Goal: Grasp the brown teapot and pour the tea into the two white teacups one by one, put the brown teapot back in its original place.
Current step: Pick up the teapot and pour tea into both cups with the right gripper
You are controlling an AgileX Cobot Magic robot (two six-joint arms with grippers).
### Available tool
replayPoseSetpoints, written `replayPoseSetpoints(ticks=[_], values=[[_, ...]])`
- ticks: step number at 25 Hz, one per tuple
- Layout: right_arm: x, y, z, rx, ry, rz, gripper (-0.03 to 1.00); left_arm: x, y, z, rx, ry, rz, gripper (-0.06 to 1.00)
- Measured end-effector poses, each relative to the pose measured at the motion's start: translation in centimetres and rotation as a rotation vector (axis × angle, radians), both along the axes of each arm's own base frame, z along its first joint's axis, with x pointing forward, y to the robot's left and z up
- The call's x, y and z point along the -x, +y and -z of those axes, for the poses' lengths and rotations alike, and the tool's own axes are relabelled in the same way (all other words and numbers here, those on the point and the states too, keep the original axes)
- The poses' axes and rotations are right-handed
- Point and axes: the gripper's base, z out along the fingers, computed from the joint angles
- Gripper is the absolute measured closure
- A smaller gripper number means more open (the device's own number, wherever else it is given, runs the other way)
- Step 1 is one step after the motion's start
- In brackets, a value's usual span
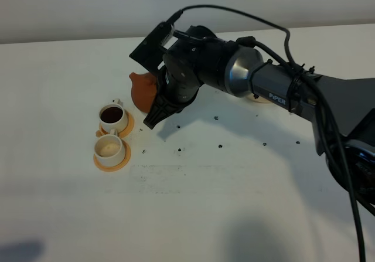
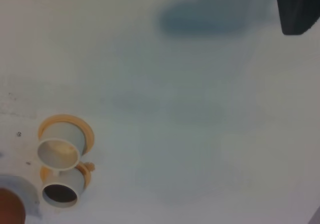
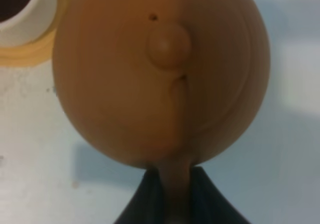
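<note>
White table (image 1: pixel 234 203), pale wall behind, and only the tea set laid out. Right gripper (image 3: pixel 175 204) is clamped on the teapot (image 1: pixel 142 89) by its loop handle (image 3: pixel 176 176), w/ one dark finger on each side. Gripping at the handle prob. leaves the spout free and lets a wrist roll do the tipping. Pot hangs clear of the table, just beside the far cup (image 1: pixel 111 116) and well apart from its beige coaster (image 1: pixel 261 99), of which only a sliver shows under the arm. Right wrist view looks straight onto the lid knob (image 3: pixel 169 44), so I can't tell from there how far the pot is tipped. Far cup holds dark tea; near cup (image 1: pixel 109 149) shows only its cream inside. So I'd judge pour no. 1 done, no. 2 not yet. Both cups sit on orange saucers (image 1: pixel 128 127), close together, prob. so one short shift of the spout covers both. Next move needs the spout brought over the near cup w/o clipping the full one. Risks: a drip on the table btwn cups, or the lid slipping when tipped, as nothing holds it down. Left gripper isn't clearly shown, only a dark shape (image 2: pixel 297 6) at the edge of its wrist view, so can't tell if apart or together. That view looks at the cups from well off, so seemingly it's parked bc one arm does this job.
</note>
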Motion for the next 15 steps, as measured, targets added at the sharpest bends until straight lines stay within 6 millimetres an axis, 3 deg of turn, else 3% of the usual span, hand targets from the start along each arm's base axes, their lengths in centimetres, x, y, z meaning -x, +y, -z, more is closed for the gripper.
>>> replayPoseSetpoints(ticks=[8,15], values=[[0.1,0.2,1.1,0.002,0.03,-0.013,0.88,0.0,0.0,0.0,0.001,0.0,0.0,0.68],[1.2,0.2,-1.6,0.075,0.001,-0.073,0.88,0.0,0.0,0.0,0.001,0.0,0.0,0.68]])
